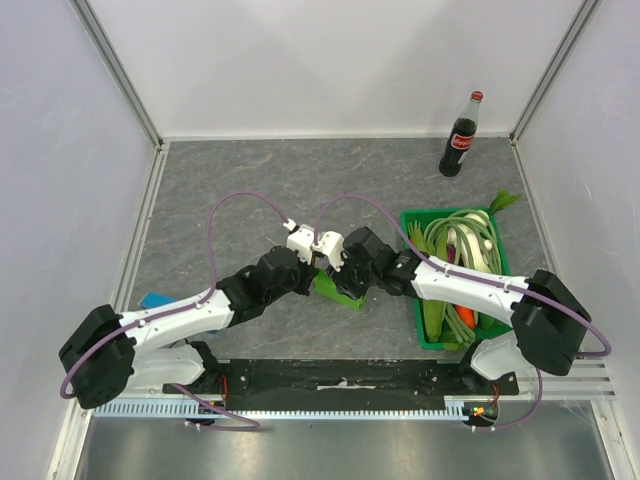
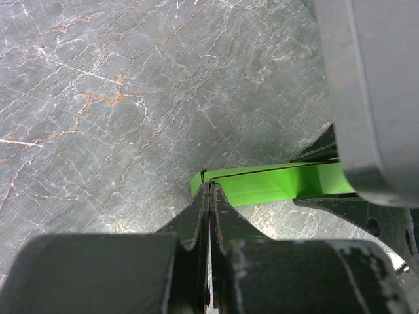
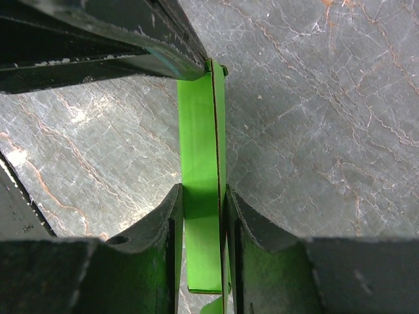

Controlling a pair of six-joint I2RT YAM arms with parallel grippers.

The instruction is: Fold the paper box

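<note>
Where I work: white walls (image 1: 330, 60) close in a grey, veined counter (image 1: 230, 180); both of my arms reach in from its near edge and meet near its middle.
At my right: a bright-green crate (image 1: 406, 228) of vegetables, no part of this job.
Far corner: a cola bottle (image 1: 460, 140), upright, well apart from my work.
Left edge: a small blue block (image 1: 155, 299), lying flat, well apart too.
Task piece: the paper box (image 3: 200, 163), lime-green card folded up into a long, narrow box, spans between my pincers over the counter's middle; I cannot tell whether its lower edge touches the counter.
Right grip: my right pincer (image 3: 201, 196) has its jaws partly apart and clamped on the card, one finger on each face.
Left grip: my left pincer (image 2: 209, 196) is squeezed fully together, pinching the card's other end.
Step in hand: a late one, at the box's edge, I judge; both ends are held and a long box shape already shows.
Next move: probably one pincer holds fast while the other works on the box's edge; too hard a pull could tear the thin card or let it slip.
</note>
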